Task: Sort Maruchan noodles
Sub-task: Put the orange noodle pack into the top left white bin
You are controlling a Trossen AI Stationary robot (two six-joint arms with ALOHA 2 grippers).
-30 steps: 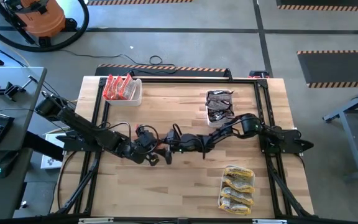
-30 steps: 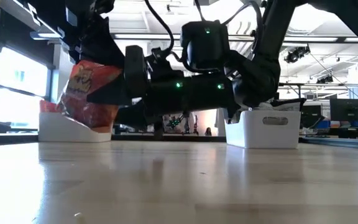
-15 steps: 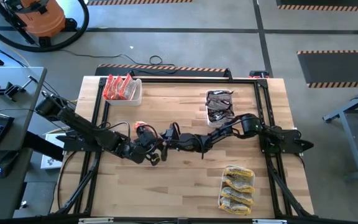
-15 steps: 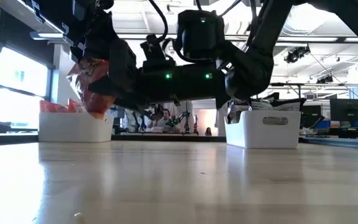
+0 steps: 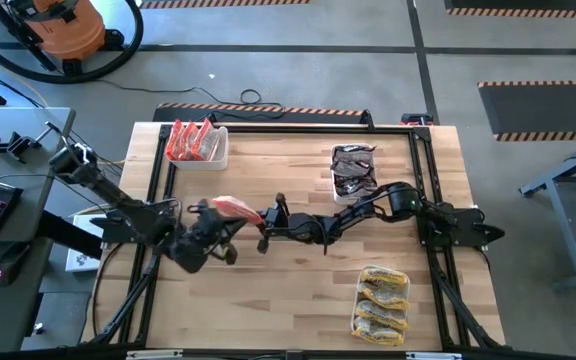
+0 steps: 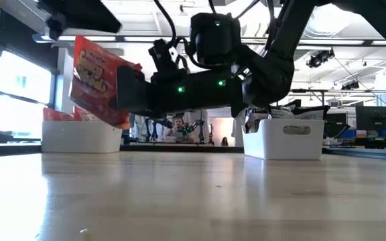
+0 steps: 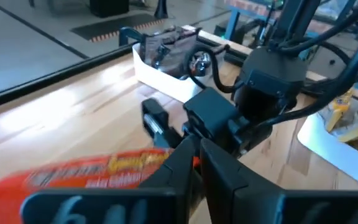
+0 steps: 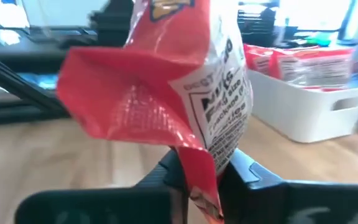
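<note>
A red-orange Maruchan noodles packet hangs in the air over the middle of the table. It also shows in the low view. My right gripper reaches in from the table's right and is shut on the packet. My left gripper is just left of the packet and slightly nearer, with its fingers shut. The packet runs past the left fingertips. My right gripper pinches a crumpled seam end of the packet between its two fingers, coming roughly level from the table's right. The packet stands up beyond the fingers, lifted clear of the table. Whether my left gripper touches the packet, I cannot tell.
A white bin of red packets sits at the far left, and a bin of dark packets at the far right of centre. A bin of yellow packets sits near right. Bare wood lies in front of both grippers.
My right gripper has shut on the red packet. My left arm has drawn back toward the table's left edge. The packet has swung from hanging bunched under the left gripper to standing with its broad face showing, held from the right.
</note>
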